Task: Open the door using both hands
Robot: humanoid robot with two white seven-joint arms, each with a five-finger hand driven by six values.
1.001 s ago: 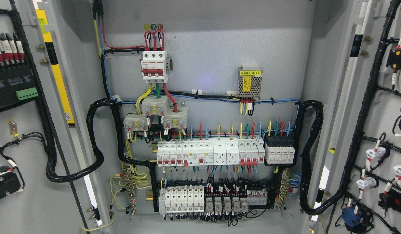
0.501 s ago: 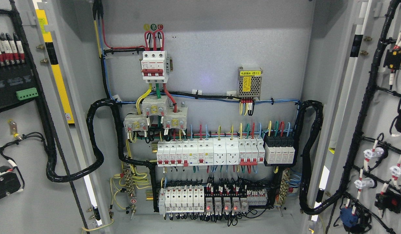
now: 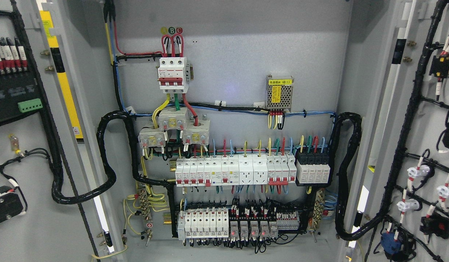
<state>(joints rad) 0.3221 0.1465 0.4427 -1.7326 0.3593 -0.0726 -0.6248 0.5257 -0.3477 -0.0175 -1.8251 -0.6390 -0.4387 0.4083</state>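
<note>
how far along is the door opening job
Done: both doors stand swung wide, the left door and the right door showing their inner wiring, with the breaker panel fully exposed. In hand: nothing; neither robot hand is in view. Left: nothing evident.

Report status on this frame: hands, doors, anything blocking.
Neither hand in view. Left door and right door both swung wide, cabinet interior fully exposed. Nothing seen blocking either door.
</note>
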